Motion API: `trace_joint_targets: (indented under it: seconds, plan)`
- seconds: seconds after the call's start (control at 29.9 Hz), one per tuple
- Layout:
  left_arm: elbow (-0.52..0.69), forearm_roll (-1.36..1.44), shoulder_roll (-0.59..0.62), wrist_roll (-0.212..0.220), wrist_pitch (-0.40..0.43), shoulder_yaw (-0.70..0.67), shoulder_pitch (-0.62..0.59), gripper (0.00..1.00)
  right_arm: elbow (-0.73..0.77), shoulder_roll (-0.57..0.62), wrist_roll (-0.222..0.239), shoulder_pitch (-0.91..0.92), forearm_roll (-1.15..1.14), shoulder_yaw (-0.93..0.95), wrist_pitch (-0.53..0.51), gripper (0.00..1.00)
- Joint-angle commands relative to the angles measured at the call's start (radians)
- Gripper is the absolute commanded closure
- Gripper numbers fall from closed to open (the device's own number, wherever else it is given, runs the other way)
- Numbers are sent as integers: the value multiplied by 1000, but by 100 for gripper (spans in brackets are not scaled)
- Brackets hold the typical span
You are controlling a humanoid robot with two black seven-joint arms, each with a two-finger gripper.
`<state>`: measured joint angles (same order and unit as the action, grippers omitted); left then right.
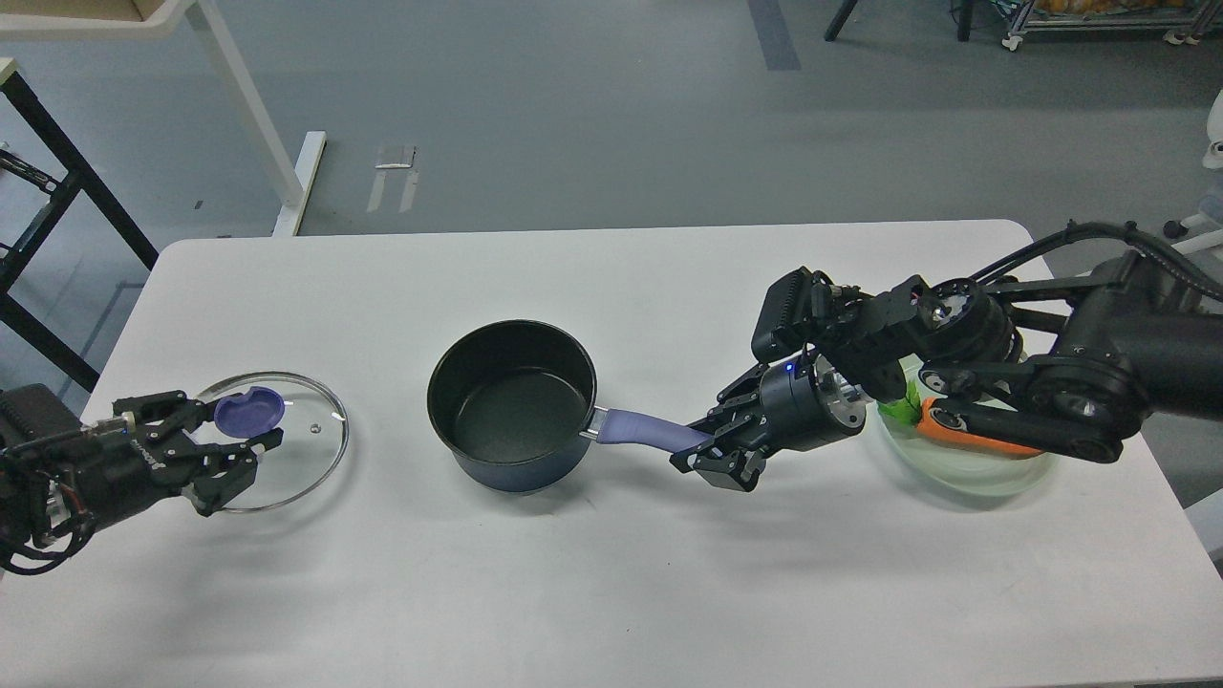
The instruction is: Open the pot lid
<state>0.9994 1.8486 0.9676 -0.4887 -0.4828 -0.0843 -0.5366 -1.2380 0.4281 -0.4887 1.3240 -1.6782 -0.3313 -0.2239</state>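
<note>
The dark pot [511,406] stands open at the table's middle, its inside empty, its purple handle [638,428] pointing right. My right gripper [705,451] is shut on the end of that handle. The glass lid [291,444] with its purple knob [248,412] is low over or on the table at the far left, well apart from the pot. My left gripper [237,436] is closed around the knob; I cannot tell whether the lid rests on the table.
A clear bowl [994,475] holding an orange carrot [975,439] with green leaves sits at the right, partly under my right arm. The white table [611,592] has its front edge near the bottom of the view.
</note>
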Motion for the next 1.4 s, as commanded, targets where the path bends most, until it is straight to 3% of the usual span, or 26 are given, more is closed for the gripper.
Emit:
trace_joint_targets:
  seconds: [0.0, 0.27, 0.4, 0.5, 0.6, 0.77, 1.0, 1.14, 1.37]
  plan:
    - [-2, 0, -7, 0, 0, 0, 6, 57, 0, 0, 0, 0, 0, 0, 0, 66]
    - [-33, 0, -38, 0, -3, 0, 7, 51, -1, 0, 0, 1, 3, 0, 0, 66]
    - [-38, -2, -44, 0, -5, 0, 12, 32, -1, 1, 0, 0, 3, 0, 0, 66]
    - [-38, -2, -44, 0, -3, 0, 14, 23, -1, 1, 0, 0, 3, 0, 0, 66]
    - [-38, -2, -44, 0, -5, 0, 14, 20, -1, 0, 0, 1, 3, 0, 0, 66]
    - [-24, -23, -36, 0, -3, -2, 10, 3, -1, 1, 0, 1, 3, 0, 0, 66]
    - [68, -279, 8, 0, 19, -15, -16, 1, -1, 0, 0, 1, 3, 0, 0, 64]
    - [139, -552, 53, 0, 157, -15, -112, 1, -1, -2, 0, 1, 3, -2, 0, 63]
    - [133, -1107, 56, 0, 392, -17, -232, 1, -1, 0, 0, 1, 3, -2, 0, 56]
